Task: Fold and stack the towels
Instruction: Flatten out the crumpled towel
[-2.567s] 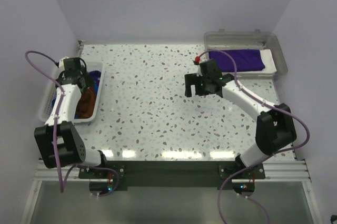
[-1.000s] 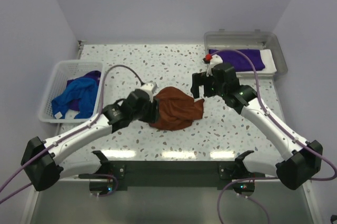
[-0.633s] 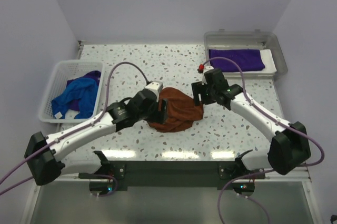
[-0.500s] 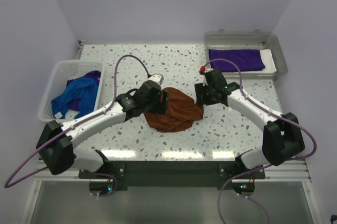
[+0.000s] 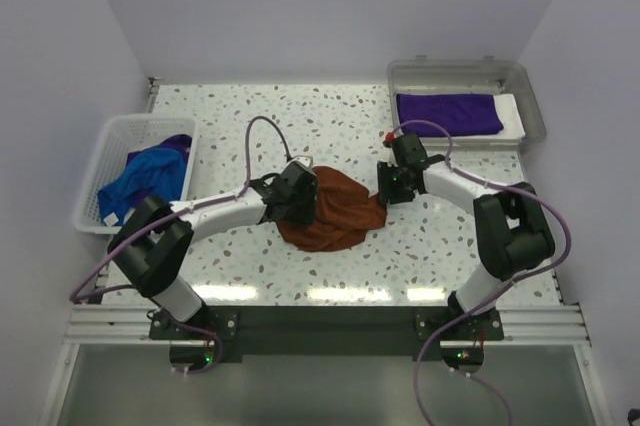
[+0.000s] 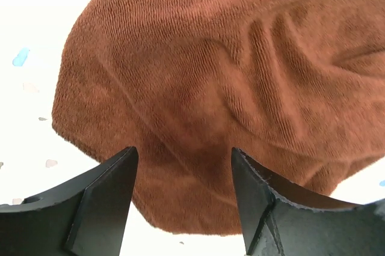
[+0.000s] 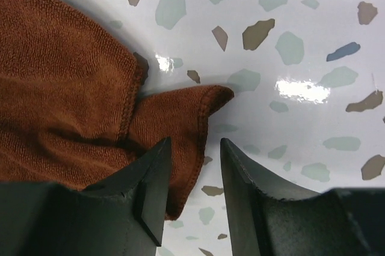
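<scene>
Crumpled brown towel (image 5: 335,214) lies between left claw (image 5: 300,198) and right claw (image 5: 384,186).

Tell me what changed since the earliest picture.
The left gripper brought the rust-brown towel from the basket to the table's middle and stands open at its left edge. The right gripper came down over its right corner. Blue towel and folded purple towel stayed put.

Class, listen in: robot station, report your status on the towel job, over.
Left gripper open over rust-brown towel. Right gripper narrowly open, astride its corner hem. Towel crumpled, not yet folded. Nothing blocking.
</scene>
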